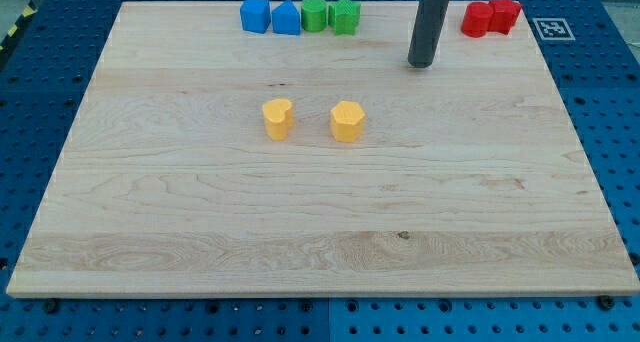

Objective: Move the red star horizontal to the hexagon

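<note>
Two red blocks sit at the board's top right: one (pixel 477 20) rounded, and beside it on the right one (pixel 505 14) with a notched outline that looks like the star. A yellow hexagon (pixel 347 121) stands near the board's middle, with a yellow heart-like block (pixel 277 118) to its left. My tip (pixel 422 63) rests on the board, left of and below the red blocks, and up and to the right of the hexagon. It touches no block.
Along the top edge stand two blue blocks (pixel 255 14) (pixel 286 18) and two green blocks (pixel 314 13) (pixel 344 15) in a row. The wooden board (pixel 320 232) lies on a blue perforated table. A marker tag (pixel 553 28) lies off the board's top right.
</note>
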`<action>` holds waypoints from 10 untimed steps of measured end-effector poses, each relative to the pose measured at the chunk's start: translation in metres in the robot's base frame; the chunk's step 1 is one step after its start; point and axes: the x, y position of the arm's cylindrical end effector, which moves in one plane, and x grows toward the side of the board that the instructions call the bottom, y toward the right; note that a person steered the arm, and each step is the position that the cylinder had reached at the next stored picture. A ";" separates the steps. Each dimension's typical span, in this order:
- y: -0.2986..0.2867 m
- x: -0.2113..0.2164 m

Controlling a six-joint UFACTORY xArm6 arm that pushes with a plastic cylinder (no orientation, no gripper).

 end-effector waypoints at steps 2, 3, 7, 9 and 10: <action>0.000 -0.032; 0.000 -0.050; 0.042 -0.128; 0.164 -0.127; 0.164 -0.127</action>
